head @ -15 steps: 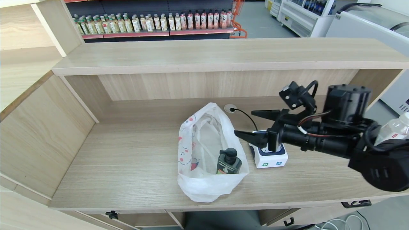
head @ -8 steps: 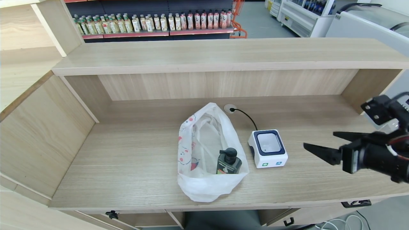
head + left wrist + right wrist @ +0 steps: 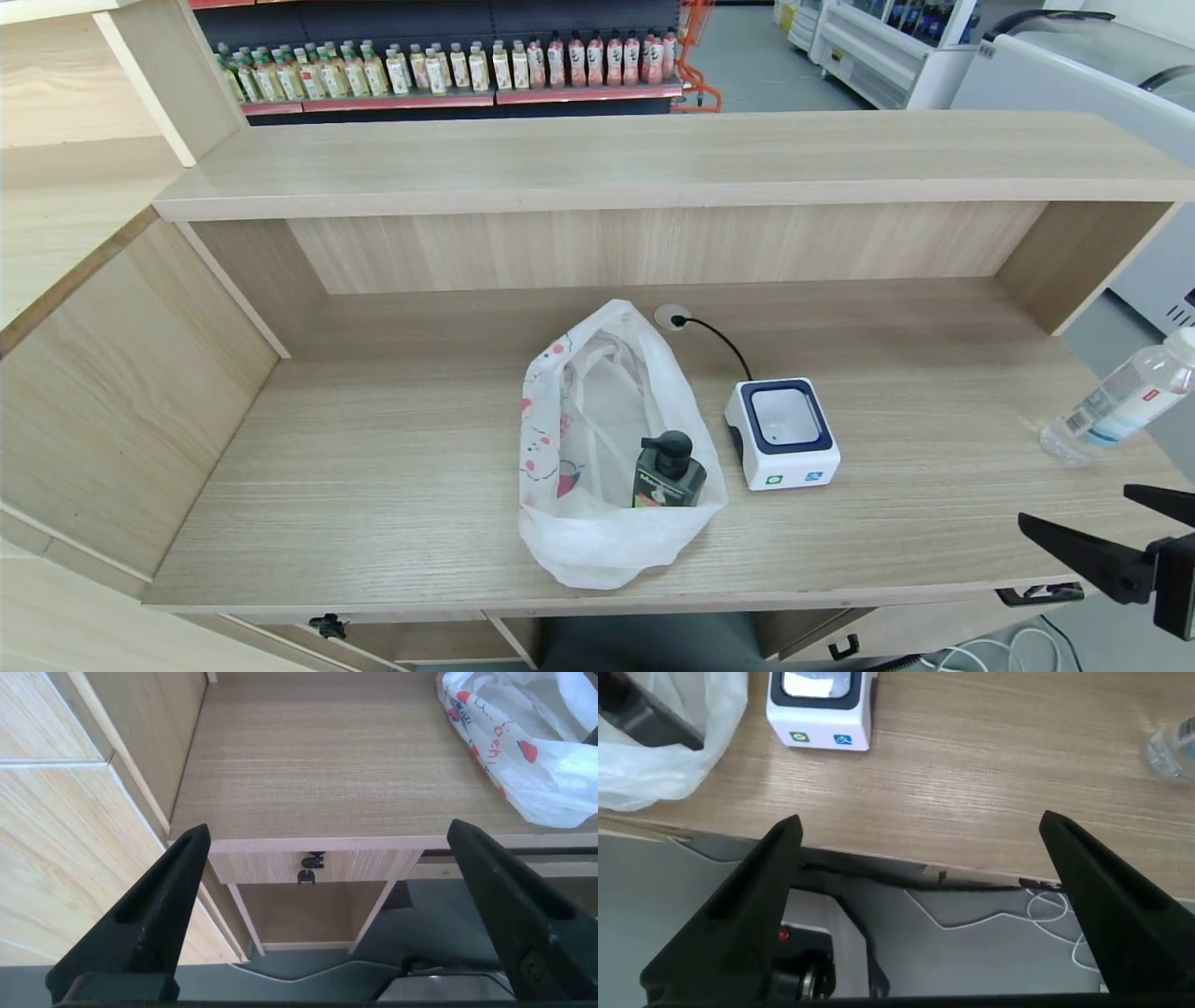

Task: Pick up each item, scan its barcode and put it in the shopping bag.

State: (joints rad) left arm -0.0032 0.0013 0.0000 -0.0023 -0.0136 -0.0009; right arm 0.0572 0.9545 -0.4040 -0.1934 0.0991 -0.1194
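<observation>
A: Where are the items?
B: Water bottle on the table beyond the wide-open, empty right jaws; pump bottle inside the shopping bag, well apart.
A: Left jaws?
B: Spread wide, empty.

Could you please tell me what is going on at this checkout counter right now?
The robot is part-way through bagging items. A dark pump bottle already sits in the white shopping bag, next to the scanner on the counter. A clear water bottle at the counter's right end is not yet bagged. The right gripper is by the front right edge, jaws open and empty. The left gripper is off the front left, also open and empty.
</observation>
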